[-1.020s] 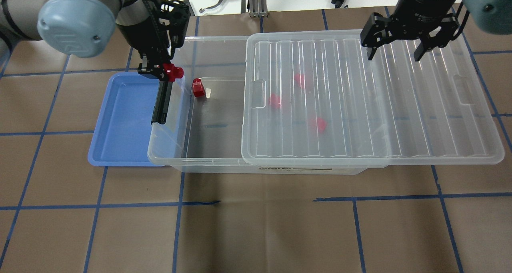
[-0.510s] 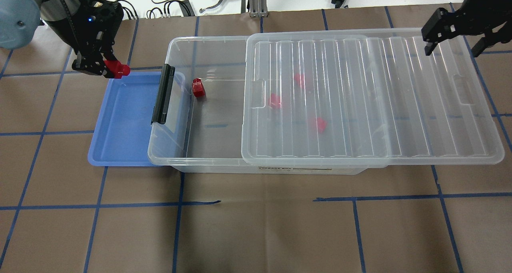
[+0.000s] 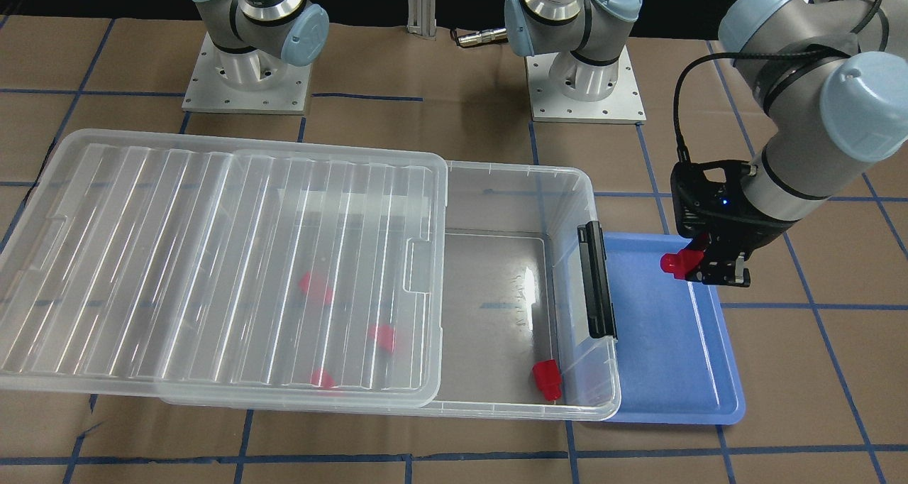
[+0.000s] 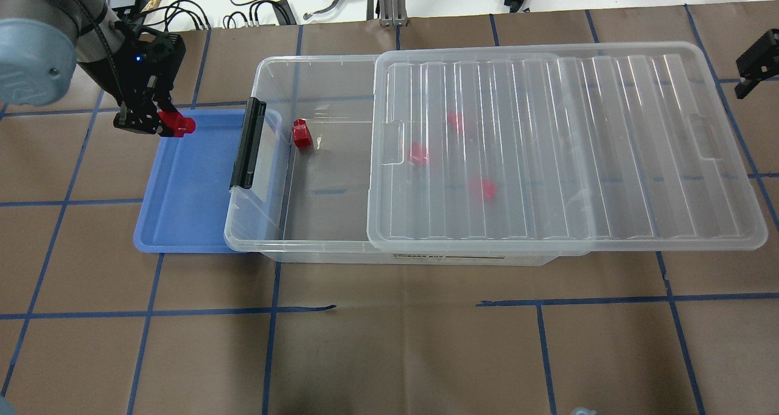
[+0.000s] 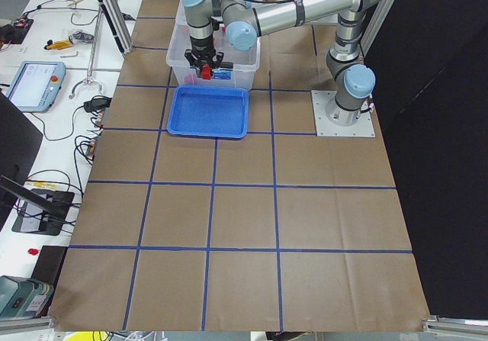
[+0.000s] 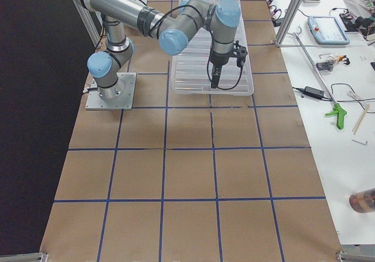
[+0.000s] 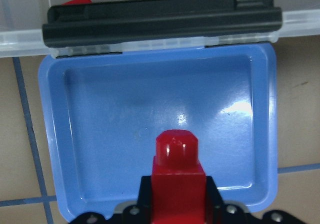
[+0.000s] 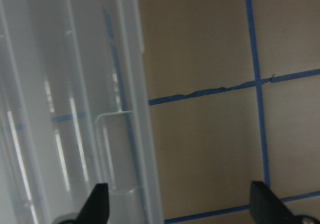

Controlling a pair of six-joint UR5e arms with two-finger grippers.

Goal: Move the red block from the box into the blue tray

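five red blocks by my count. one red block (image 4: 178, 125) is pinched between my left fingers (image 7: 146, 193), stub pointing ahead. one loose block (image 4: 301, 134) lies in the box (image 4: 316, 68) beyond them, and three blocks (image 4: 484, 190) sit under the lid (image 4: 608, 129). one blue tray (image 4: 182, 208) is below my left fingers, its floor bare, the black latch (image 4: 246, 144) ahead of them. my right fingers (image 8: 98, 204) are spread wide, holding nothing, over the lid's rim and the worktop (image 8: 200, 43).

The left gripper (image 4: 162, 122) holds a red block (image 4: 178, 125) over the tray (image 4: 182, 220). The box (image 4: 322, 252) overlaps the tray's right edge. Its lid (image 4: 548, 153) sits shifted right, leaving a second block (image 4: 300, 134) uncovered.
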